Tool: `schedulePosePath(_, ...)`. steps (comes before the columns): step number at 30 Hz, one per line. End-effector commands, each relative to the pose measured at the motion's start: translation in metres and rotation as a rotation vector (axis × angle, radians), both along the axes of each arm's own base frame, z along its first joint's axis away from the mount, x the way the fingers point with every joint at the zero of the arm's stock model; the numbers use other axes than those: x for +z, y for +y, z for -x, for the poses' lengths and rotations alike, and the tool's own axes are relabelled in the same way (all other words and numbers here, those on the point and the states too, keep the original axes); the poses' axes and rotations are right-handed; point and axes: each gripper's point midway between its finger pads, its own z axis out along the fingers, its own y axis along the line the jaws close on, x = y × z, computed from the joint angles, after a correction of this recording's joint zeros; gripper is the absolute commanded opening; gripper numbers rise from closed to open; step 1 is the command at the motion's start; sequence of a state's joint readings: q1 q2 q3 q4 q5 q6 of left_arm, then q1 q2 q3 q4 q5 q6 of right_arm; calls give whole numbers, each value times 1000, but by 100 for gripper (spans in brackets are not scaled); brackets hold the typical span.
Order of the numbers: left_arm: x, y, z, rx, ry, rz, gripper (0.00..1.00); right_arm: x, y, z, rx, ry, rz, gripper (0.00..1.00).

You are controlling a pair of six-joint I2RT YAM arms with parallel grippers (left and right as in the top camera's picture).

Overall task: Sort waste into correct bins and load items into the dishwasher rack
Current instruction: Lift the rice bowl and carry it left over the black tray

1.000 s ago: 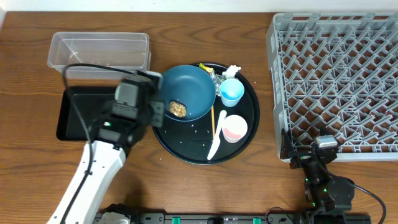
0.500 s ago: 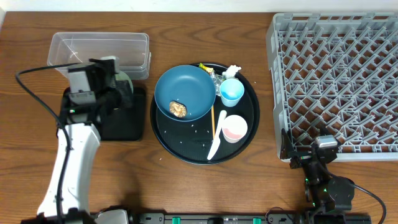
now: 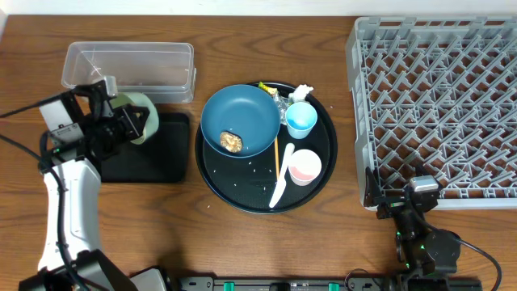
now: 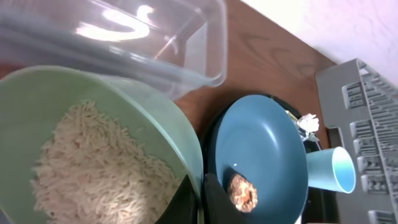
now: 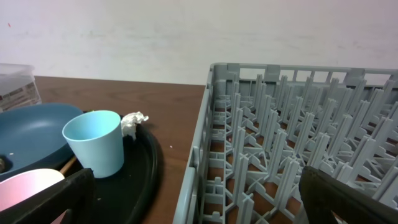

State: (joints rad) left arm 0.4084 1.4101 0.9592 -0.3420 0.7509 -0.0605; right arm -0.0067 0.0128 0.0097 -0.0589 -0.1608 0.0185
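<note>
- Looks like the throw-away-the-rice step.
- Gripping the mint bowl (image 4: 140, 102) by its rim with the left hand (image 3: 119, 123), shut tight on it.
- Holding that bowl up just beside the clear tub (image 3: 129, 47), over a corner of the flat black tray (image 3: 161, 162), with lots of white rice (image 4: 93, 168) inside.
- Resting the right hand (image 3: 401, 204) wide open with nothing in it, far from the clear tub, by the grey rack (image 3: 436, 105).
- Next, probably: tip the bowl slowly over a bin so no rice lands on the worktop (image 3: 242, 242). Hard to tell which bin.
- After that, maybe the blue bowl (image 3: 242, 113) with the brown lump (image 3: 232, 142), near the clear tub.
</note>
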Motion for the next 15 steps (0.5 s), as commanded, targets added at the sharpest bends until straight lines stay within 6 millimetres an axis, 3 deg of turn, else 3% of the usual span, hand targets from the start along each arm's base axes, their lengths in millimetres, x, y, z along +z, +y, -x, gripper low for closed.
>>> schedulePosePath(1, 6, 6, -2, 3, -7, 78, 6, -2, -2, 0, -9, 7, -11, 99)
schedulePosePath(5, 10, 5, -5, -36, -50, 145, 6, -2, -2, 0, -9, 7, -11, 99)
schedulePosePath(15, -5, 6, -7, -106, -56, 339, 6, -2, -2, 0, -9, 7, -10, 99)
